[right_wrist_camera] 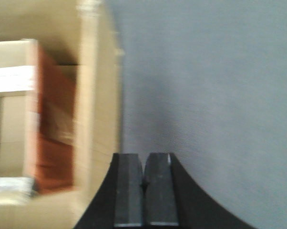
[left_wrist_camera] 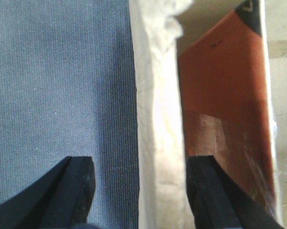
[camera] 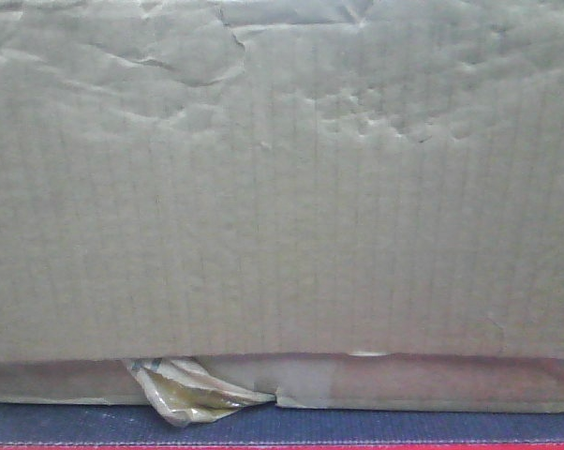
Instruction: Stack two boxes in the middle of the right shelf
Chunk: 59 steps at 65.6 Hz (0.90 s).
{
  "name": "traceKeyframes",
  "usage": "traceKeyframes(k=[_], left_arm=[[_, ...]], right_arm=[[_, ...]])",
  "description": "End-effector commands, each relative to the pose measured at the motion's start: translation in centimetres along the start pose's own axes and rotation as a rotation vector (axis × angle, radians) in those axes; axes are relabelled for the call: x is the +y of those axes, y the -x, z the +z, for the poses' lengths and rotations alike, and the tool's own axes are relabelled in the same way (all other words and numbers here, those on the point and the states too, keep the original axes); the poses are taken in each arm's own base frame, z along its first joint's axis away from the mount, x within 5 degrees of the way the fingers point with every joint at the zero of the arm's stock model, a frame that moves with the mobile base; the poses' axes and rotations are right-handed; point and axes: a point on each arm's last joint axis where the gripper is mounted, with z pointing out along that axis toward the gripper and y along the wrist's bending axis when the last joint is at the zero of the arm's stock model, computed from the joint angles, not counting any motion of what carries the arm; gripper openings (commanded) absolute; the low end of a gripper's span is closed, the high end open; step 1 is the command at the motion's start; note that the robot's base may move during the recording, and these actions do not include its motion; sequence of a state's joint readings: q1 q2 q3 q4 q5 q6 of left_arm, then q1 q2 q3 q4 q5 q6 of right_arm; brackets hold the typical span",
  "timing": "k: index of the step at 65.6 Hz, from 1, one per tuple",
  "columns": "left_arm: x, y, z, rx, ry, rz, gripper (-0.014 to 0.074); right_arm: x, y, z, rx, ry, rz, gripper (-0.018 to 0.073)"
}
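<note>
Two boxes are stacked: the large box point(camera: 282, 187) rests directly on the thin flat box point(camera: 404, 382), which lies on the dark platform point(camera: 357, 427) beneath the large box. Left gripper point(left_wrist_camera: 141, 191): fingers apart, straddling a cardboard edge point(left_wrist_camera: 155, 119). Right gripper point(right_wrist_camera: 144, 191): fingers together, empty, beside a cardboard wall point(right_wrist_camera: 100, 119).

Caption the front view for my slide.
Large creased cardboard box atop a thin flat box with torn tape.

Two plain cardboard boxes here: one large box point(camera: 282, 187), one thin flat box point(camera: 404, 382). One wad of torn tape point(camera: 184, 394), one dark platform point(camera: 357, 427). And two grippers: left gripper point(left_wrist_camera: 139, 164), right gripper point(right_wrist_camera: 143, 164).
</note>
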State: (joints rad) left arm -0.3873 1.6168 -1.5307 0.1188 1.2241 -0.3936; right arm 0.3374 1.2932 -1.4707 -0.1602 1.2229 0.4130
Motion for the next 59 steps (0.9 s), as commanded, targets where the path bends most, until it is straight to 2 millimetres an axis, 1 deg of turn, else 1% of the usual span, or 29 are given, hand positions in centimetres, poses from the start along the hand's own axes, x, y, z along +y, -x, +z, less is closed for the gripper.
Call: traceKeyframes(k=[1, 7, 12, 14, 18, 19, 20, 22, 23, 25, 27, 31, 45, 51, 59], left_arm=[[0.2, -0.1, -0.5, -0.014, -0.007, -0.005, 0.0329], [0.2, -0.1, -0.5, -0.014, -0.007, -0.005, 0.0329], [0.2, -0.1, -0.5, -0.014, -0.007, -0.005, 0.0329], [0.2, -0.1, -0.5, -0.014, -0.007, -0.005, 0.0329], [0.2, -0.1, -0.5, -0.014, -0.007, -0.005, 0.0329], [0.2, -0.1, -0.5, -0.014, -0.007, -0.005, 0.0329], [0.2, -0.1, -0.5, -0.014, -0.007, -0.005, 0.0329], [0.2, -0.1, -0.5, -0.014, -0.007, -0.005, 0.0329], [0.2, -0.1, -0.5, -0.014, -0.007, -0.005, 0.0329], [0.2, -0.1, -0.5, -0.015, -0.005, -0.004, 0.0329], [0.2, -0.1, -0.5, -0.015, -0.005, -0.004, 0.0329], [0.2, -0.1, -0.5, -0.015, -0.005, -0.004, 0.0329], [0.2, -0.1, -0.5, -0.015, -0.005, -0.004, 0.0329], [0.2, -0.1, -0.5, -0.015, -0.005, -0.004, 0.0329], [0.2, -0.1, -0.5, -0.015, -0.005, -0.004, 0.0329]], right_arm=[[0.9, 0.9, 0.8, 0.004, -0.001, -0.017, -0.0133], [1.5, 1.3, 2.2, 0.036, -0.007, -0.023, -0.0125], [1.7, 1.4, 3.3, 0.060, -0.016, -0.027, -0.0060], [1.9, 1.4, 3.6, 0.072, -0.011, -0.025, -0.0013], [2.2, 1.3, 4.0, 0.092, 0.009, -0.015, 0.0133], [2.2, 1.3, 4.0, 0.095, 0.011, -0.015, 0.0151], [2.3, 1.3, 4.1, 0.101, 0.018, -0.011, 0.0205], [2.4, 1.3, 4.3, 0.108, 0.021, -0.010, 0.0272], [2.4, 1.3, 4.3, 0.109, 0.023, -0.009, 0.0288], [2.4, 1.3, 4.4, 0.111, 0.024, -0.008, 0.0351], [2.4, 1.3, 4.6, 0.115, 0.022, -0.009, 0.0381], [2.5, 1.3, 4.9, 0.124, 0.019, -0.010, 0.0384], [2.7, 0.9, 7.5, 0.192, -0.018, -0.025, 0.0291], [2.9, 0.8, 8.6, 0.220, -0.029, -0.029, 0.0286], [3.1, 0.8, 9.6, 0.243, -0.038, -0.032, 0.0286]])
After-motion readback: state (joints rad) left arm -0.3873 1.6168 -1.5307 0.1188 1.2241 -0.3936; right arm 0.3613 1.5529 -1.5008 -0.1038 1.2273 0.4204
